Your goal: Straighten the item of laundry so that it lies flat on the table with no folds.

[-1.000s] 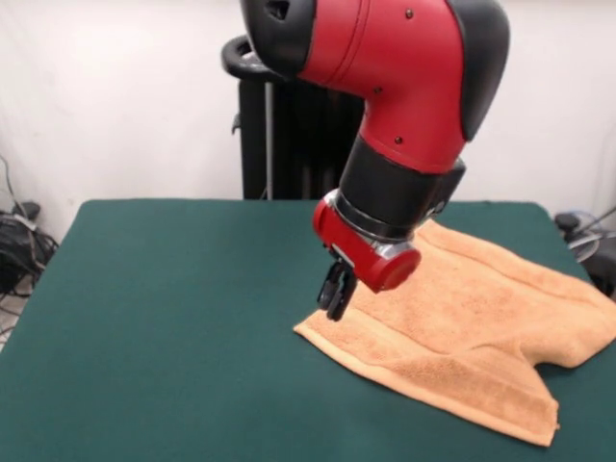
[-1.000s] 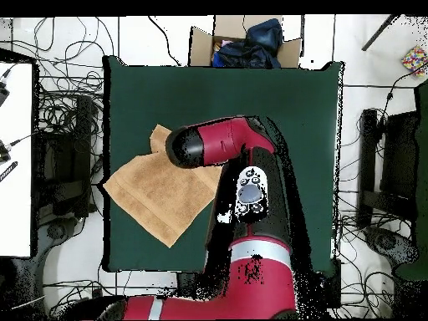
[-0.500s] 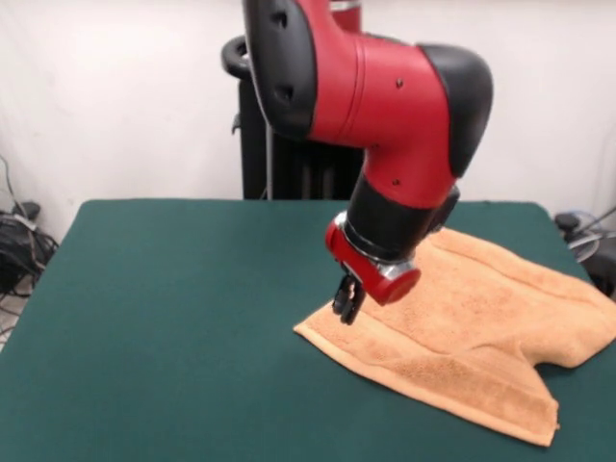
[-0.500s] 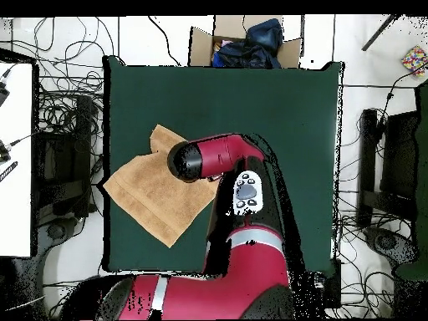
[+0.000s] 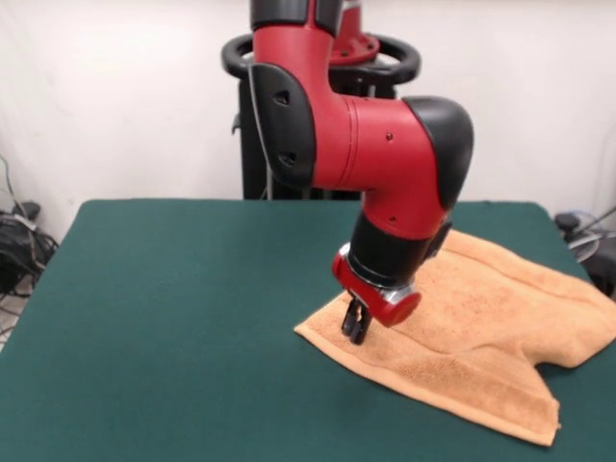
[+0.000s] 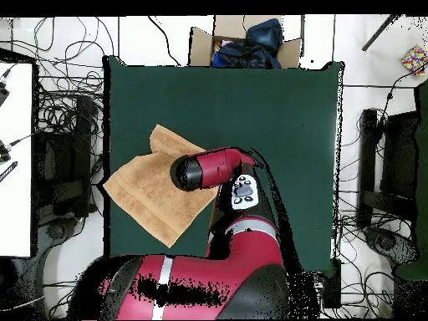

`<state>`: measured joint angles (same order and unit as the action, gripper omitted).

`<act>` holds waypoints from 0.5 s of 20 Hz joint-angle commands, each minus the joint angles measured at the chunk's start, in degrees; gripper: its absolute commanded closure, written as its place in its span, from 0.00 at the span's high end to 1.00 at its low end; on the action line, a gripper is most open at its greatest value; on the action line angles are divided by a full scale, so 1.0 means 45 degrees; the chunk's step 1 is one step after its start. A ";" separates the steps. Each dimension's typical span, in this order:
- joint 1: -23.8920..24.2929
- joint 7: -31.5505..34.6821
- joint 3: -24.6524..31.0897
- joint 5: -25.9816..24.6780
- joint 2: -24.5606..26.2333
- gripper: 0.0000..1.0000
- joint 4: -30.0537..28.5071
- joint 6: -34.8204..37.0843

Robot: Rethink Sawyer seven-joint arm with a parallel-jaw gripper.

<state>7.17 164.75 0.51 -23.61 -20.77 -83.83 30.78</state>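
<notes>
the tool, fingers nearly together, holds nothing and touches the rumpled towel.

Red arm reaching down over the towel, hand right at the cloth's corner nearest the bench's middle, fingertips close together and touching or just above the terry. The towel sprawls across the green bench, rumpled, with a deep notch along its front edge.
</notes>
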 commanded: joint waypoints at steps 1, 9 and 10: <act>-0.0183 0.0825 0.1090 0.0774 0.1480 0.00 -0.0589 -0.1035; -0.0447 0.0625 0.0628 0.0354 0.1588 0.00 0.0117 -0.0943; -0.0486 0.0570 0.0522 0.0243 0.1566 0.00 0.0250 -0.0888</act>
<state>6.87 164.75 0.24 -23.48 -20.60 -83.65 30.82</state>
